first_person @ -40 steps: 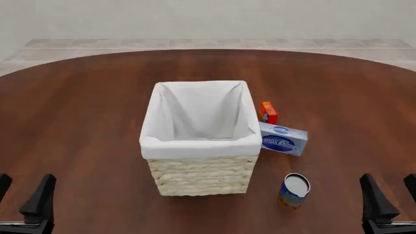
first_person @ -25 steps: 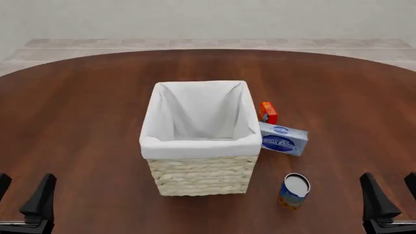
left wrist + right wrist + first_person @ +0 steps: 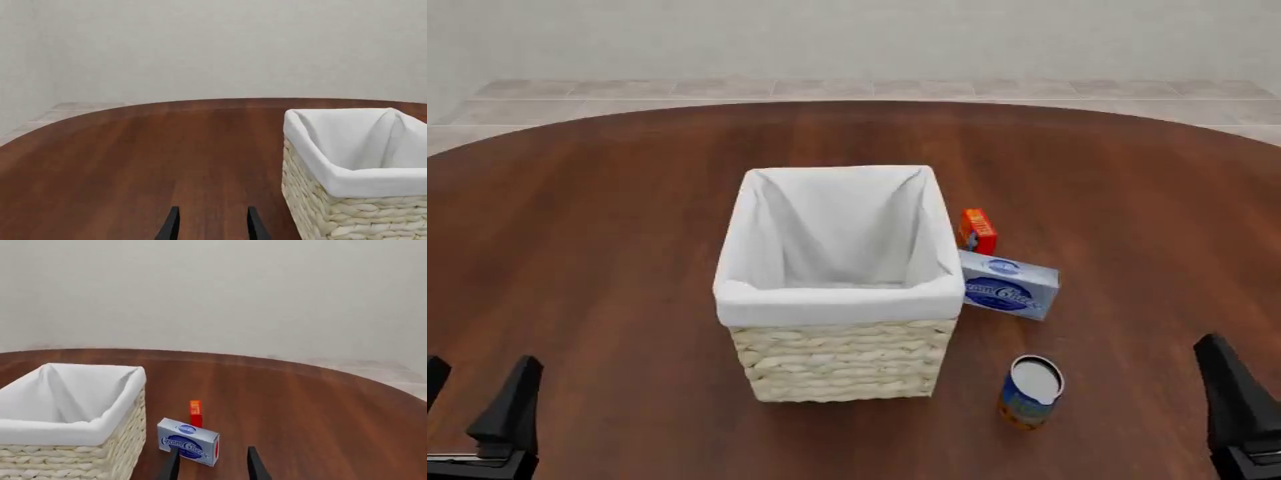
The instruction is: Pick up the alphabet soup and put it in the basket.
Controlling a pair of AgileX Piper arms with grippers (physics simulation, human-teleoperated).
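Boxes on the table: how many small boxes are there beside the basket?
2. The red-orange box stands at the basket's right side; the blue-and-white box lies just nearer the arms. None seems hidden.

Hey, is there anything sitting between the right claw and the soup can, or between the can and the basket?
Nothing visible. In the front view, bare table separates the right claw from the alphabet soup. The basket stands just left of the can, and the blue-and-white box and the red-orange box lie farther back, off both paths.

Even, bright, diffuse light (clean simulator renders), soft faint shadows, no glare or blur.
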